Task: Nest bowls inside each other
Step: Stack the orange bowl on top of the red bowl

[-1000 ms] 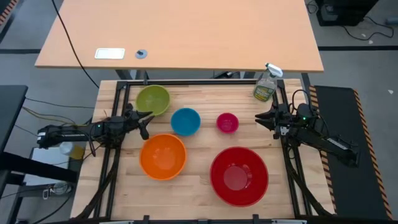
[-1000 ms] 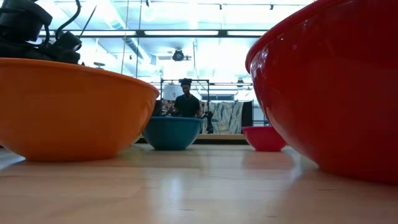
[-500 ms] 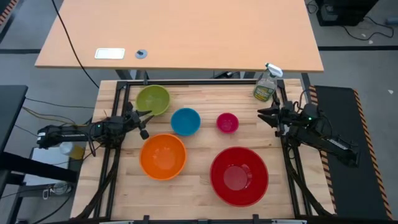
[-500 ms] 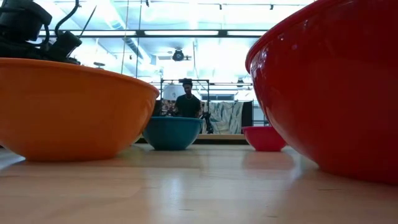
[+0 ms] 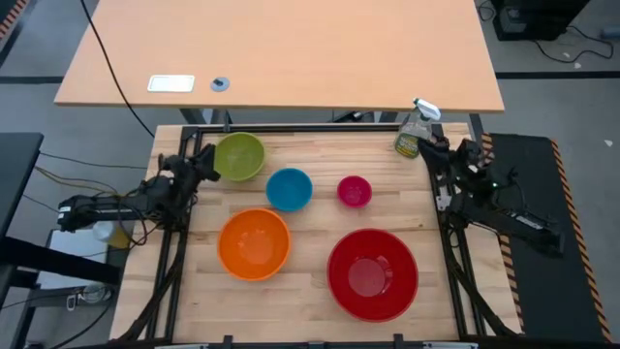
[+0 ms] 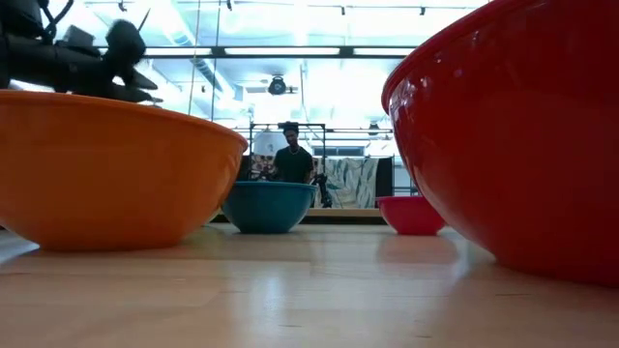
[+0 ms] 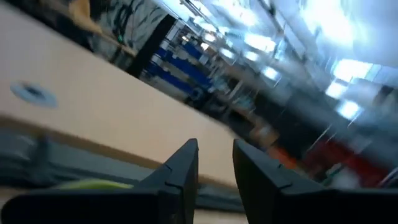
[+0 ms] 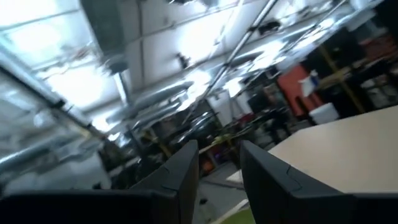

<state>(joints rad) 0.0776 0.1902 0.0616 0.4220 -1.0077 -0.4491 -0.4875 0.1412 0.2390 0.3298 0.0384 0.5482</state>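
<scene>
Five bowls stand apart on the wooden table, each on its base: a green one [image 5: 238, 155] at the far left, a blue one [image 5: 289, 188], a small pink one [image 5: 355, 190], an orange one [image 5: 254, 242] and a large red one [image 5: 372, 273]. My left gripper [image 5: 205, 160] hovers open at the table's left side beside the green bowl, tipped upward, with nothing between its fingers [image 7: 214, 146]. My right gripper [image 5: 433, 148] hovers open at the right side near the far edge, also tipped upward and empty [image 8: 219, 148].
A spray bottle [image 5: 414, 133] stands at the table's far right corner, close to my right gripper. A light desk [image 5: 281, 53] lies beyond the far edge. In the low view a person [image 6: 290, 159] stands far behind the table.
Both grippers have risen and tipped their fingers upward. My left gripper has swung from beside the orange bowl toward the far edge, next to the green bowl, and rolled. My right gripper has swung toward the far edge, closer to the spray bottle. The bowls have not moved.
</scene>
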